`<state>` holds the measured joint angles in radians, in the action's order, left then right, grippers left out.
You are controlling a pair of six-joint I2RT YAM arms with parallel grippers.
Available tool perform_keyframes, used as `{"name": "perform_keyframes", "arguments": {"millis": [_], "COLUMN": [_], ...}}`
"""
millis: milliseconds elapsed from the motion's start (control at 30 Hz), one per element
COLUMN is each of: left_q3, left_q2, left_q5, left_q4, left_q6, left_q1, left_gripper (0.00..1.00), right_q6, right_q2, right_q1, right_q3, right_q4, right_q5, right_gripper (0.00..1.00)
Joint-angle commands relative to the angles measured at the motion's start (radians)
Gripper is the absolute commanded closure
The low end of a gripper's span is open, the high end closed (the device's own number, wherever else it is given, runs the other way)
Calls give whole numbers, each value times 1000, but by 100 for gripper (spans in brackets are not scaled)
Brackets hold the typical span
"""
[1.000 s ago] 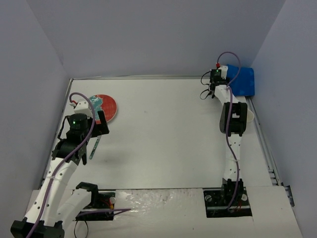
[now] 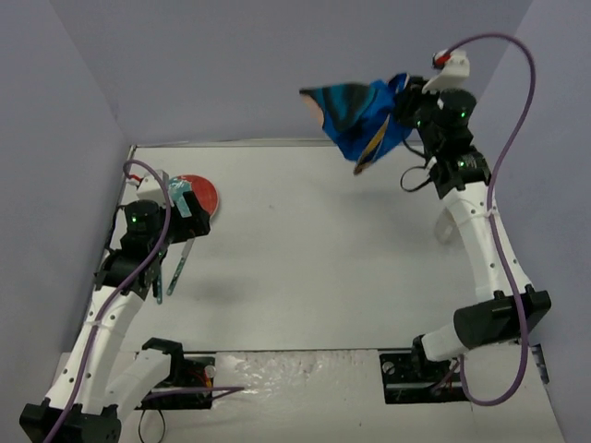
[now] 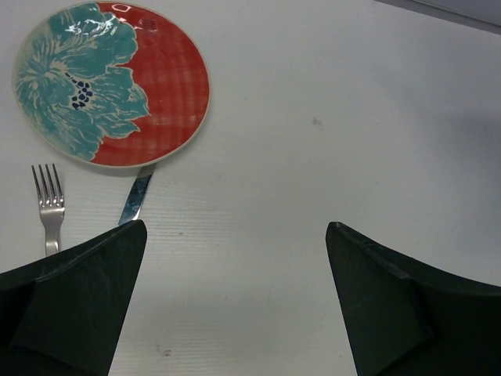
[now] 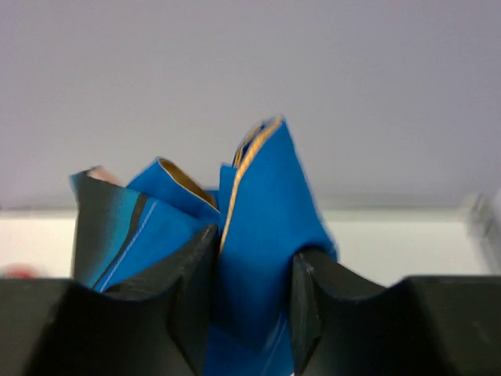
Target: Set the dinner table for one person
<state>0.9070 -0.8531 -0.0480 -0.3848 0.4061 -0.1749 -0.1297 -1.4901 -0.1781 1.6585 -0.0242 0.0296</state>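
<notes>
The white dinner table (image 2: 323, 268) fills the top view. My right gripper (image 2: 404, 103) is shut on a crumpled blue placemat (image 2: 355, 115) and holds it high in the air over the table's back right. In the right wrist view the blue cloth (image 4: 266, 196) is pinched between the jaws of the right gripper (image 4: 254, 266). A red plate with a teal flower (image 3: 109, 82) lies at the back left (image 2: 207, 195). A fork (image 3: 48, 205) and a knife (image 3: 138, 197) lie just in front of it. My left gripper (image 3: 235, 258) is open and empty over bare table beside the plate.
Grey walls close in the table on the left, back and right. A small white object (image 2: 447, 228) is partly hidden behind the right arm. A metal rail (image 2: 503, 286) runs along the right edge. Both arm bases sit at the near edge.
My right arm has lifted the blue placemat from the back right corner high into the air and swung it left. My left arm has shifted slightly back toward the plate.
</notes>
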Motion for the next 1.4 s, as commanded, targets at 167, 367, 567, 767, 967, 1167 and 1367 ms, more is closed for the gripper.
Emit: {"name": "perform_keyframes", "arguments": {"millis": [167,367,567,767,967,1167,1367], "left_q3": [47,53,35,55,125,233,363], "left_q2": [-48,-80,-128,-262,-438,-642,-848], "left_q5": [-64,-85,-123,-187,-242,-236,-227], "left_q4": [69,78,117,211,322,459,484], "left_q6": [51,62,90,160,354,589,863], "left_q1": [-6,-8,-19,-66,-131,-262,-351], "left_gripper": [3,3,3,3,3,3,8], "right_q6": [-236,-129,-105,-29,36,45,41], "right_q2": [-41,33,39,-47,-203,-229,-91], "right_q1": [-39,-88,-158,-254,-300,-316,-310], "right_q3": [-508,-479,-454,-337,-204,-198,-291], "right_q4": [62,120,148,147,138,135,140], "right_q5": [141,-25,-159,-206,-226,-268,-330], "right_gripper": [26,24,25,25,24,25,24]}}
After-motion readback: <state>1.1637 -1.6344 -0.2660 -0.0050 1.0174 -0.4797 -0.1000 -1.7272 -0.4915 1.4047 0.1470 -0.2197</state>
